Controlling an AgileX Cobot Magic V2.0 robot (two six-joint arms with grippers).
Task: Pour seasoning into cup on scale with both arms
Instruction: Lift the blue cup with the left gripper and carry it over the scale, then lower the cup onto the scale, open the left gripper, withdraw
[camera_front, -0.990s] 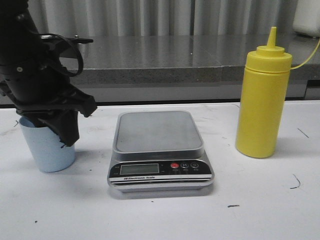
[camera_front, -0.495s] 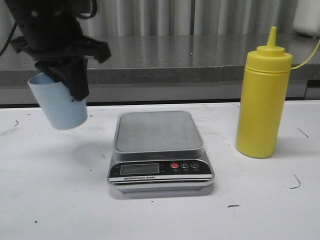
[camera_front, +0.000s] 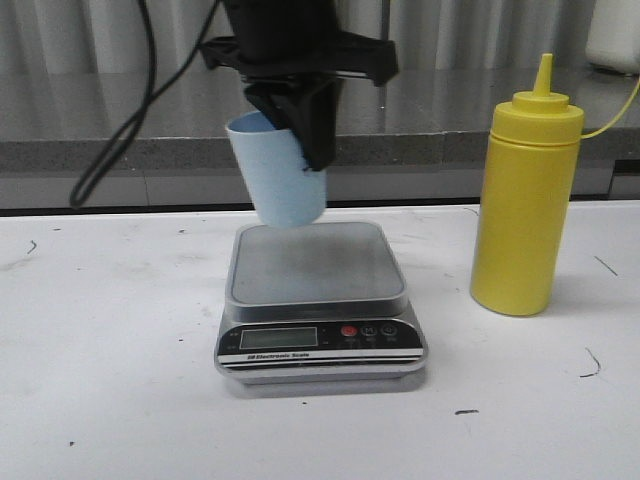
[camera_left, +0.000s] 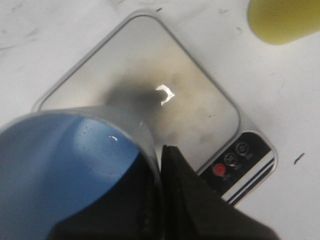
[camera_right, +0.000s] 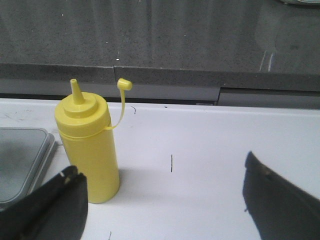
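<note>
I am holding the cup (camera_front: 278, 178) in the air directly above the scale (camera_front: 318, 300), tilted, not touching the platform. The left gripper (camera_front: 300, 125) fingers are pinching its rim. The seasoning (camera_front: 526, 205) is standing upright on the bench (camera_front: 120, 400), nearer the right gripper (camera_right: 165, 200), whose fingers are spread apart. The scale's front strip is reading "Electronic Scale".

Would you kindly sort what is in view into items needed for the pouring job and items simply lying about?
Needed:
- cup, held in the left tool above the scale
- seasoning
- right tool, open

Lying about:
- white object on the grey counter
</note>
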